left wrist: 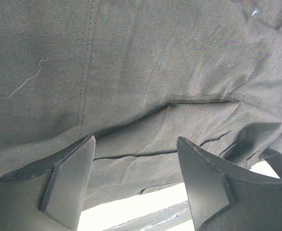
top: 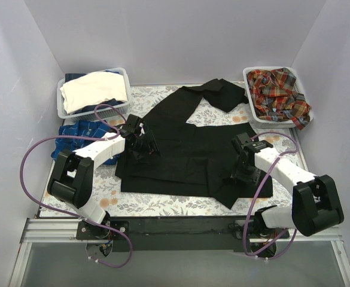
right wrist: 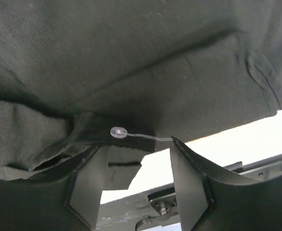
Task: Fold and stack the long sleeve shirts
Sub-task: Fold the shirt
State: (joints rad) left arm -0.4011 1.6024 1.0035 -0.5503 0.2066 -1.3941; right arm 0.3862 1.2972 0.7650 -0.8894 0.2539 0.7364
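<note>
Shirts counted: one black shirt (top: 180,152) spread, one blue checked shirt (top: 81,130), plaid shirts (top: 277,92) bunched, number unclear. Left gripper (top: 141,143), right gripper (top: 242,172) held wide.

spread shirt (top: 175,155): centre | left basket (top: 60,104): rear-left | right basket (top: 249,89): rear-right, second shirt (top: 279,95) inside | third shirt (top: 82,133): before left basket

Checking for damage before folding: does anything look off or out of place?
Over the black shirt, a clear blob on a thin strand hangs from the right gripper's fingertip. The plaid shirt also spills over the near corner of its basket.
</note>
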